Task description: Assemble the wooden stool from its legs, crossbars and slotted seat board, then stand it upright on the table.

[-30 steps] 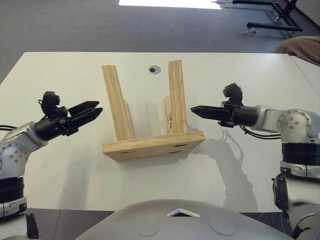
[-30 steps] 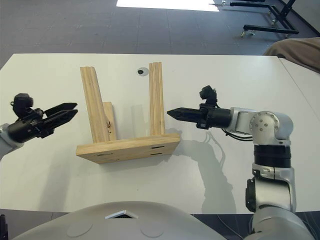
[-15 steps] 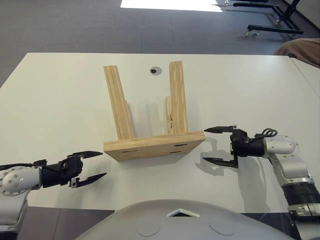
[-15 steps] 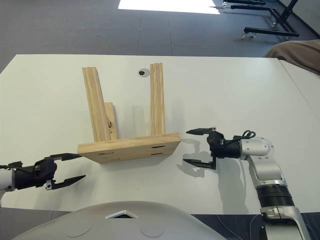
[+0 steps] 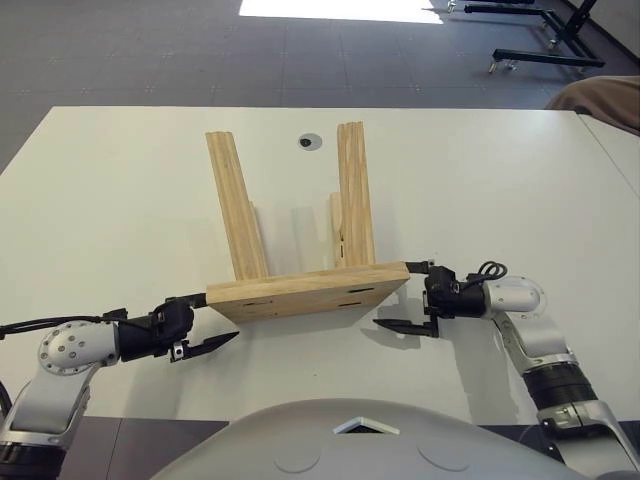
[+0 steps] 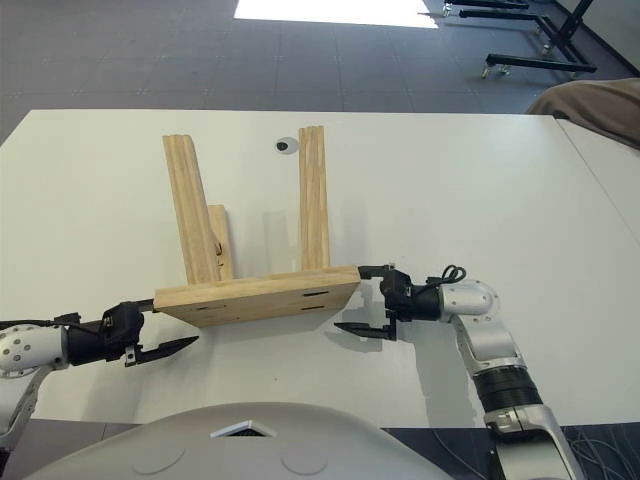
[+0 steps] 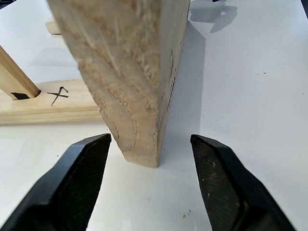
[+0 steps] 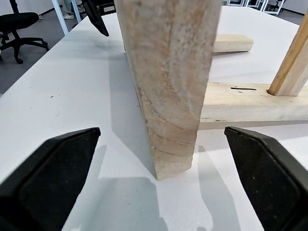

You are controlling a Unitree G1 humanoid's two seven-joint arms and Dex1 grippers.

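the seat board (image 5: 308, 291), standing on its long edge, is walling off the middle of the table (image 5: 120, 200), with four legs (image 5: 235, 205) (image 5: 355, 195) reaching from it toward the far side. the left gripper (image 5: 220, 317) and right gripper (image 5: 390, 294) are straddling the board's two ends, fingers spread. slim gaps are showing beside the wood at the left, wider ones at the right. a channel of tabletop is running between the legs, narrowed by the lower ones (image 5: 340, 235). wide table surface is giving room on either side.
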